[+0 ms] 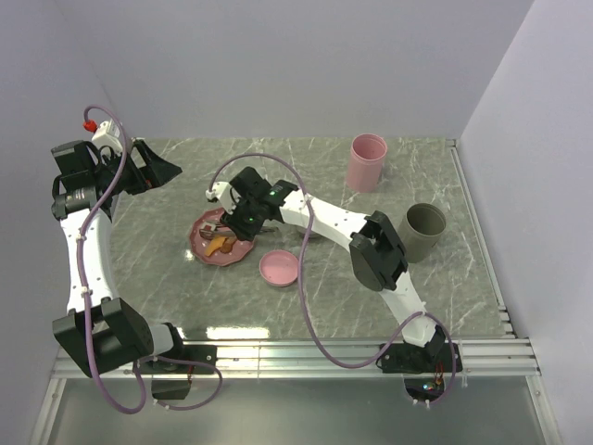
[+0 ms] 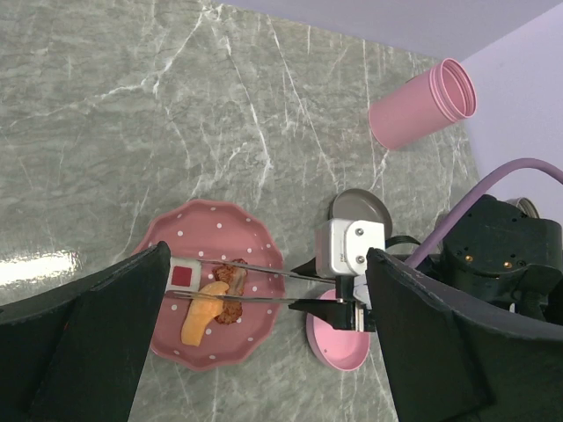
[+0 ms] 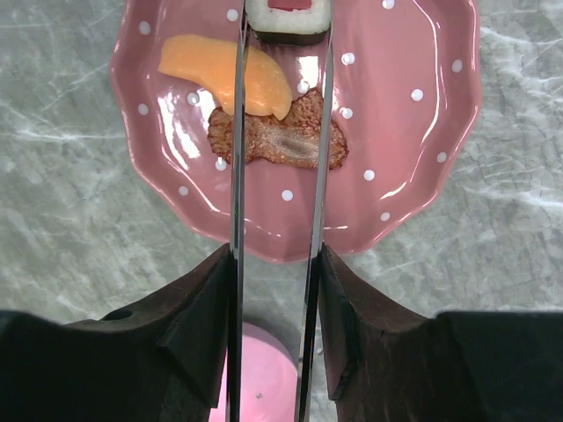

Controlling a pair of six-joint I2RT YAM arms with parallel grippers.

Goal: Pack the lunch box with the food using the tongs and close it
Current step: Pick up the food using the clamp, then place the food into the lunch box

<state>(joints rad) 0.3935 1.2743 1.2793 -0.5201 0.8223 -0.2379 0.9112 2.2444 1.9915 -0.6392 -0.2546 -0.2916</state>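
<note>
My right gripper (image 3: pixel 275 264) is shut on the silver tongs (image 3: pixel 236 158), one finger pressed on each arm. The tongs reach out over the pink dotted plate (image 3: pixel 413 132). Their two arms straddle a brown piece (image 3: pixel 277 141) and run on beside the white-and-dark roll slice (image 3: pixel 286 13). An orange piece (image 3: pixel 211 75) lies under the left arm. The lunch box looks to be the tall pink cylinder (image 1: pixel 367 162), with a low round pink lid (image 1: pixel 278 268) right of the plate. My left gripper (image 1: pixel 162 171) hangs open and empty, high over the table's left side.
A grey cup (image 1: pixel 424 232) stands at the right, past the right arm's elbow. The lilac cable (image 1: pixel 306 278) of the right arm loops above the lid. Metal rails (image 1: pixel 352 352) edge the table's front.
</note>
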